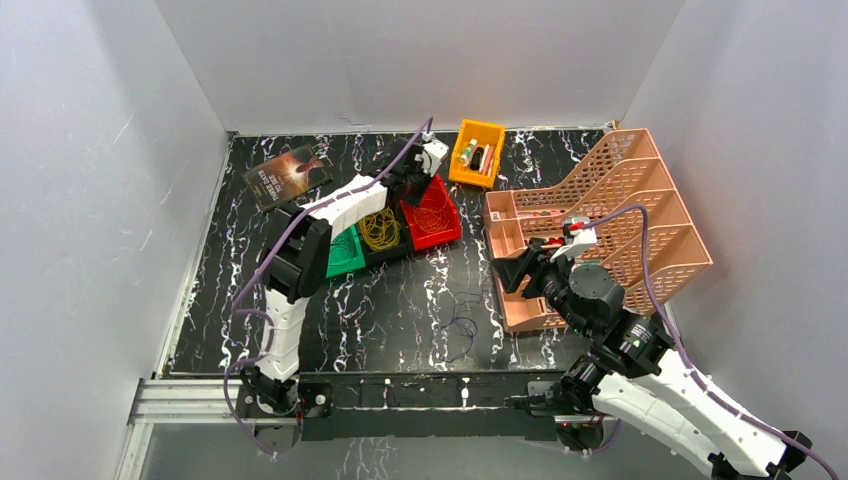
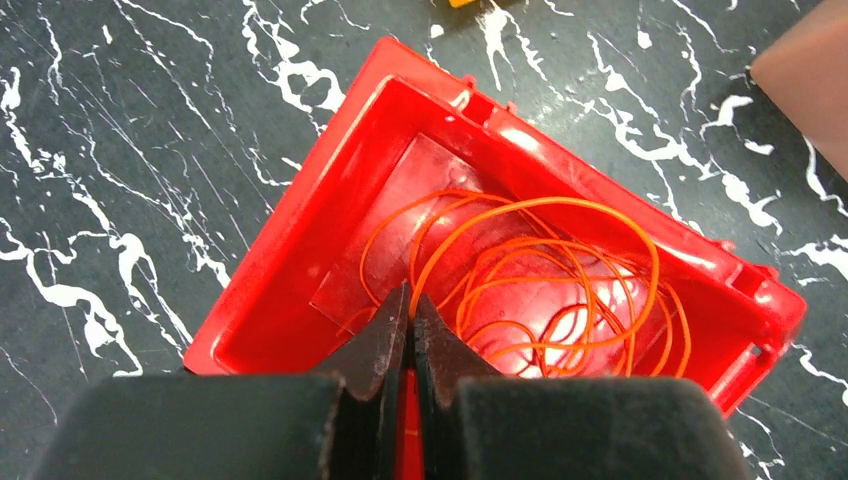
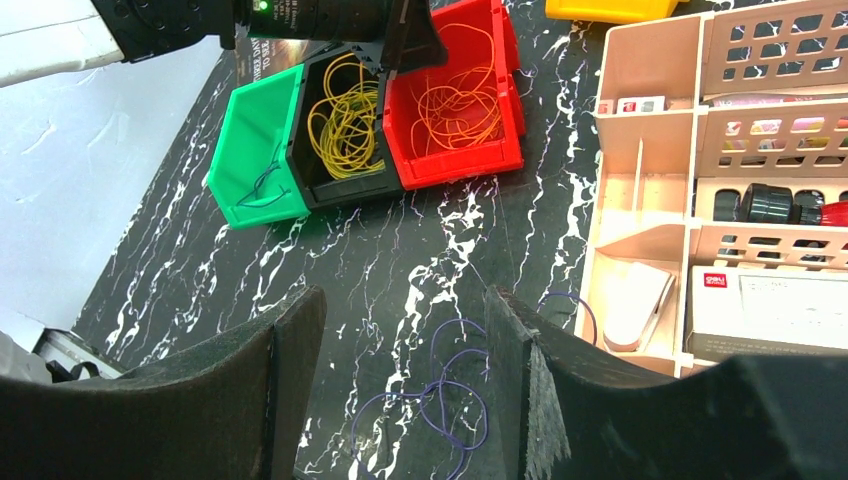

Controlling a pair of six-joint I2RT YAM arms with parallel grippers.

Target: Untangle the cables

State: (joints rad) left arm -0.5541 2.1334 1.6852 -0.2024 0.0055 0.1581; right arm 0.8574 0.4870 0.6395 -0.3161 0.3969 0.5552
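Observation:
My left gripper (image 2: 410,300) hangs over the red bin (image 2: 300,220) and is shut on a strand of the orange cable (image 2: 560,270), whose loops lie in that bin. In the top view it (image 1: 425,185) is above the red bin (image 1: 432,215). The yellow cable (image 3: 345,120) lies coiled in the black bin (image 3: 345,185). A dark purple wire (image 3: 262,185) lies in the green bin (image 3: 255,150). My right gripper (image 3: 400,300) is open and empty above a purple cable (image 3: 470,400) looped loosely on the table; the top view shows this cable (image 1: 458,325) too.
A pink desk organiser (image 1: 600,220) with small items stands at the right, close to my right gripper (image 1: 515,272). A small orange-yellow bin (image 1: 477,150) is at the back. A book (image 1: 288,175) lies at the back left. White walls enclose the table.

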